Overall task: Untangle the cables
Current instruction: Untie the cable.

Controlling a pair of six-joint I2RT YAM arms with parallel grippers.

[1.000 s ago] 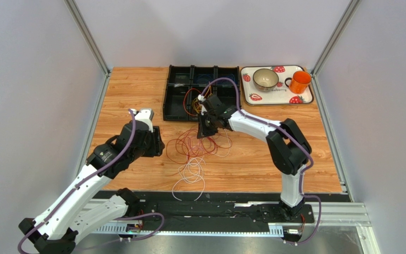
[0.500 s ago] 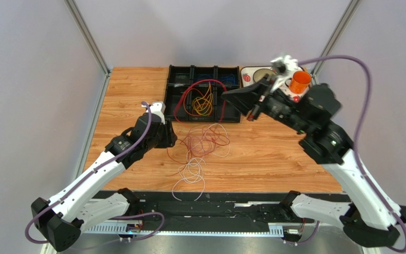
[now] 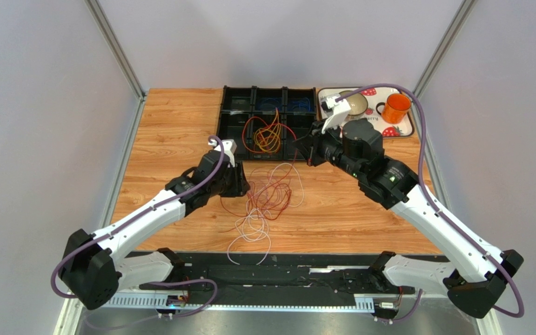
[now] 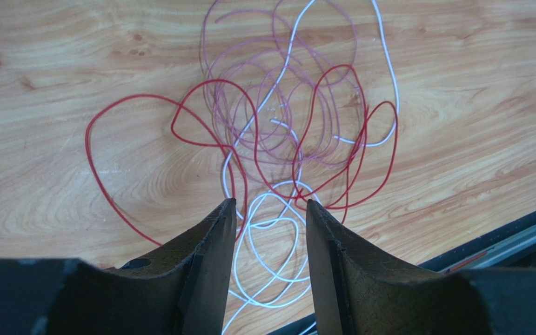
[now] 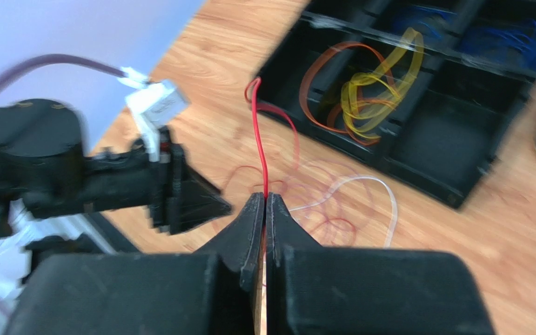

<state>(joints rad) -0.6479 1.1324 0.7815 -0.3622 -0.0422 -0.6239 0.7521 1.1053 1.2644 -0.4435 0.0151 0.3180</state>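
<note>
The cables lie as a tangle [image 3: 269, 193] of red, pale purple and white loops on the wood in front of the black tray. My left gripper [image 4: 271, 204] hovers open over the tangle's near edge, red loops [image 4: 208, 125] and white loops [image 4: 278, 230] showing between its fingers with nothing gripped. In the top view the left gripper [image 3: 240, 183] sits just left of the tangle. My right gripper [image 5: 264, 200] is shut on a red cable [image 5: 257, 132] that rises straight out of its jaws. The right gripper [image 3: 304, 151] hangs above the tangle's far right side.
A black divided tray [image 3: 230, 132] at the back holds orange and yellow cables [image 3: 268, 137] and blue ones [image 3: 303, 105]. A strawberry-print tray [image 3: 370, 125] at the back right carries a bowl [image 3: 359, 103] and an orange mug [image 3: 395, 108].
My right arm swung up and right from the tangle, then came back down near the tray front, still shut on the red cable. My left arm moved right, up to the tangle.
</note>
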